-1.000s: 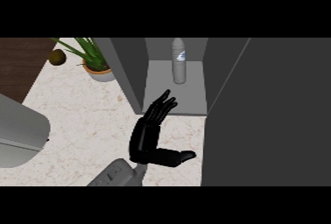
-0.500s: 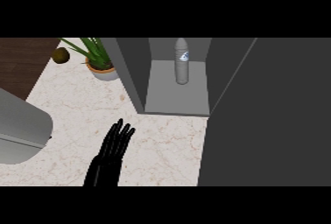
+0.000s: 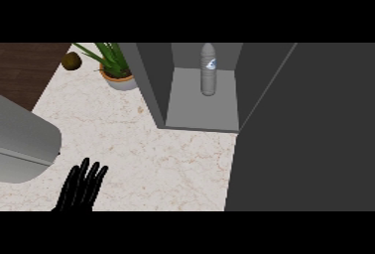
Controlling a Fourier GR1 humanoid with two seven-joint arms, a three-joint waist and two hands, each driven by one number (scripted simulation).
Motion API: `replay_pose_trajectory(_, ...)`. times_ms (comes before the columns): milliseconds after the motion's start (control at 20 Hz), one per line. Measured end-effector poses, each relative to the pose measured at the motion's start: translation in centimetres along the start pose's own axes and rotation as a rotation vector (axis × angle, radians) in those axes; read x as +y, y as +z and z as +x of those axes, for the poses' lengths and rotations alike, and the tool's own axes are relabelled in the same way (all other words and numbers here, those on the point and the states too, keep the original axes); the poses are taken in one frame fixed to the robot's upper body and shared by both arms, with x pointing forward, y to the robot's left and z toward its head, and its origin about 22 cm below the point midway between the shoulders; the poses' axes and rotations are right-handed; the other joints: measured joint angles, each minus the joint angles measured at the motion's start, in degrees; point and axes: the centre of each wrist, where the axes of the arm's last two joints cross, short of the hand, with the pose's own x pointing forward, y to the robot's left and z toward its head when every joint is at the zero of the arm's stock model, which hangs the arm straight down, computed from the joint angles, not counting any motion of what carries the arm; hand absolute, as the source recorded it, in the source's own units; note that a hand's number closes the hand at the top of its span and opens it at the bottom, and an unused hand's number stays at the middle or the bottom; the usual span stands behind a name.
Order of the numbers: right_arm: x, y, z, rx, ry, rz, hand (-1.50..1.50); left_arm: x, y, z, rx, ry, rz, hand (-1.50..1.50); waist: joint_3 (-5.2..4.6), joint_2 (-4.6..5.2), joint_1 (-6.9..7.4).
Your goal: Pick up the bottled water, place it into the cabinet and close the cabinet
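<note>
The bottled water [image 3: 209,69] stands upright at the back of the open grey cabinet [image 3: 201,111], clear with a small blue label. The cabinet's door [image 3: 307,139] is swung open and fills the right side of the view as a big dark grey panel. My left hand [image 3: 81,188] shows at the lower left over the marble counter, fingers straight and open, holding nothing and far from the cabinet. My right hand does not show anywhere.
A potted green plant [image 3: 117,74] stands just left of the cabinet. A small brown round fruit [image 3: 71,60] lies beyond it at the counter's edge. A large grey rounded appliance [image 3: 22,144] sits at the far left, close to my left hand.
My left hand has pulled back from the cabinet's front, down and to the left, toward the view's lower edge. The bottle stays standing inside and the door has not moved.
</note>
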Motion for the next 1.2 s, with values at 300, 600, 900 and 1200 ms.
replay_pose_trajectory(300,0.5,-1.6,-0.1,0.022,-0.009,0.021,1.5,3.2,2.1,2.8,-0.02,-0.011,-0.008,-1.5,-0.1,0.65,0.43)
replay_pose_trajectory(600,-0.5,-3.4,0.1,0.01,0.062,0.075,1.5,5.3,3.6,4.8,-0.015,-0.001,-0.046,-1.5,-0.14,1.39,2.44)
replay_pose_trajectory(900,-1.7,-4.8,0.4,-0.005,0.15,0.195,1.5,6.8,3.8,6.1,-0.004,-0.009,-0.073,-1.5,-0.34,1.75,4.13)
replay_pose_trajectory(1200,-2.2,-5.8,0.7,-0.004,0.192,0.267,1.5,7.6,3.3,7.1,-0.011,-0.025,-0.091,-1.5,-0.54,2.08,5.18)
